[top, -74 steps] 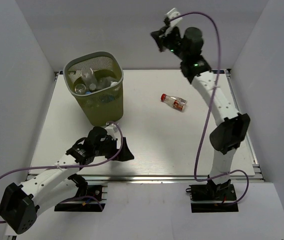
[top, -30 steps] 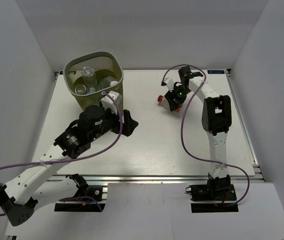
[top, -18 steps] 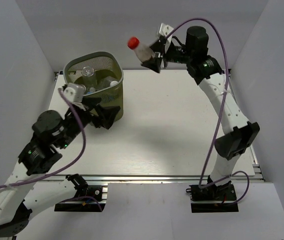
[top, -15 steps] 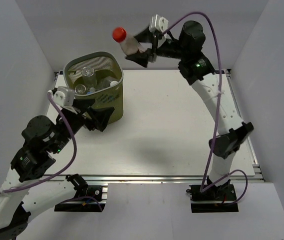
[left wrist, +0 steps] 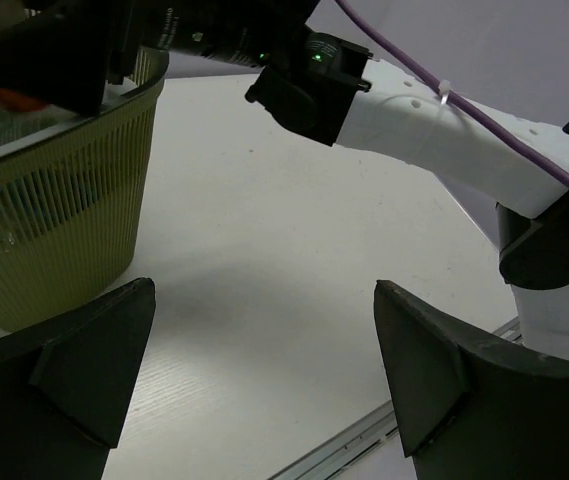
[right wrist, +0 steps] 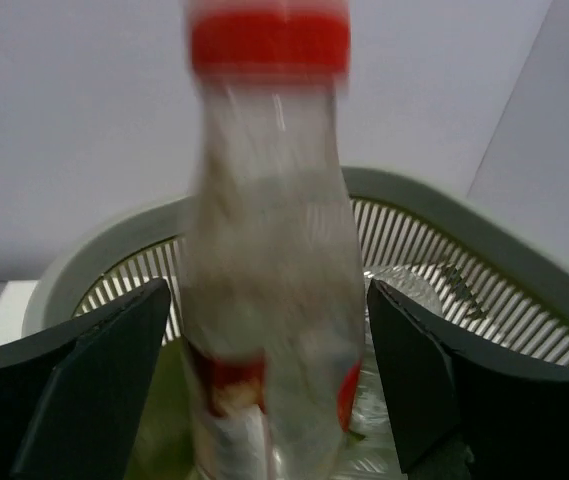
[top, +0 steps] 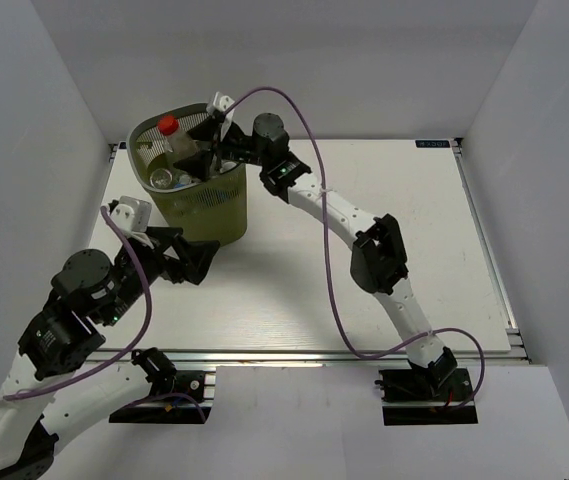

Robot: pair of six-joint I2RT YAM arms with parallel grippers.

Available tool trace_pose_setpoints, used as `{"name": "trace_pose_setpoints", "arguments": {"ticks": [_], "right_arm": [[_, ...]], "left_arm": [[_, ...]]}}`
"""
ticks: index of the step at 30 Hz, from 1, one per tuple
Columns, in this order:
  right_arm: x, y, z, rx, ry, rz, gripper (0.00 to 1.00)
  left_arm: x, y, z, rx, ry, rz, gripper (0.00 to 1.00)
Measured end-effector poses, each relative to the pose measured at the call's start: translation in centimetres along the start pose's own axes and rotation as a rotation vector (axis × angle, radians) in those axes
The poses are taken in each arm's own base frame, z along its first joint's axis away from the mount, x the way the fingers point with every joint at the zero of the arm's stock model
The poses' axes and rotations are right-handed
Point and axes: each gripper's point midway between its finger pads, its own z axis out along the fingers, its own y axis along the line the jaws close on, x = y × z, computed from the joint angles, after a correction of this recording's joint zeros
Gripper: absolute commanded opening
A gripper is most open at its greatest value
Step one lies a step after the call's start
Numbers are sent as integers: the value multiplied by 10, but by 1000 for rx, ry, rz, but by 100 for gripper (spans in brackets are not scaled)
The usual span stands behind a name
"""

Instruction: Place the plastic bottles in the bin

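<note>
Above bin (top: 204, 205) mouth, toward far rim: small red-capped bottle (top: 175, 138), blurred in right wrist view, red label low on body. Beneath it inside bin, other clear bottles (top: 161, 178) heaped. Flanked closely by right gripper (right wrist: 267, 300), jaws spread. Jaws opening: bottle being let go. Left gripper (left wrist: 264, 300) gaping wide, unloaded, high over white table (top: 364, 260), just beside bin's near wall.
</note>
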Motion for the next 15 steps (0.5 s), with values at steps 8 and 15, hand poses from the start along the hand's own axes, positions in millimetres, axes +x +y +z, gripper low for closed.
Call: {"name": "trace_pose_setpoints", "arguments": {"ticks": [8,15], "right_arm": [[-34,-5,0,72,-50,-57,82],[-127,-37,-78,298,-20,-123,0]], "left_arm": [[37,0,15,15,97,-2,100],[90,-3,40,54,222,5,100]]}}
